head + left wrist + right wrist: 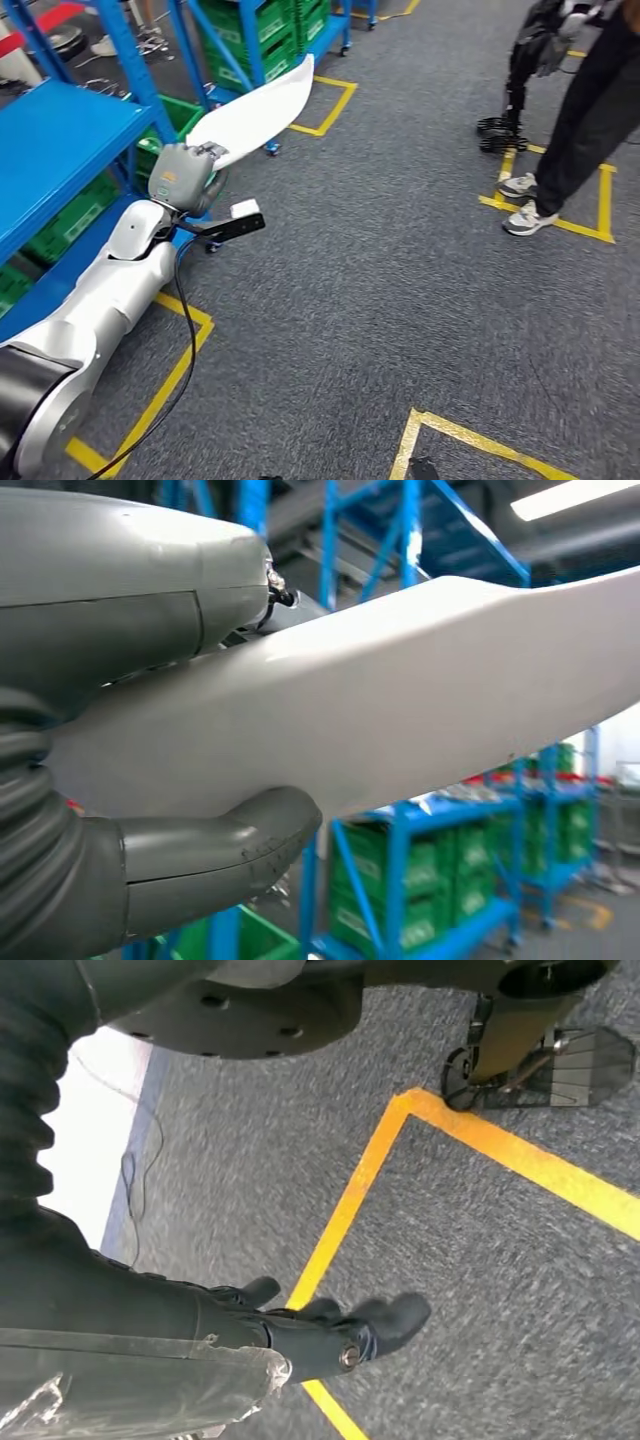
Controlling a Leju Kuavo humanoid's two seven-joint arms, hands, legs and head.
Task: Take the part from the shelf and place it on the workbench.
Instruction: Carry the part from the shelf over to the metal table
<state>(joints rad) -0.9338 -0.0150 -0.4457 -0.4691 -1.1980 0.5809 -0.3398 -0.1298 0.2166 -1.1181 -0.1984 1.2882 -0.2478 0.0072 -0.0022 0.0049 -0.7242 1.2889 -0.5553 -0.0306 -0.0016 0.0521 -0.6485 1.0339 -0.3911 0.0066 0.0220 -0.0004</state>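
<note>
My left hand [183, 175] grips a long white blade-shaped part [256, 110] at its near end. The part reaches up and to the right, out past the blue shelf [53, 150]. In the left wrist view the thumb [219, 850] wraps under the white part [392, 700] and the grey hand cover lies over it. My right hand [332, 1330] hangs over the grey carpet with its dark fingers stretched out and nothing in them.
Blue racks with green crates [264, 30] stand at the back left. Yellow floor lines [332, 105] mark bays on the grey carpet. A person [581, 110] in dark trousers and grey shoes stands at the right, beside a dark device [521, 80].
</note>
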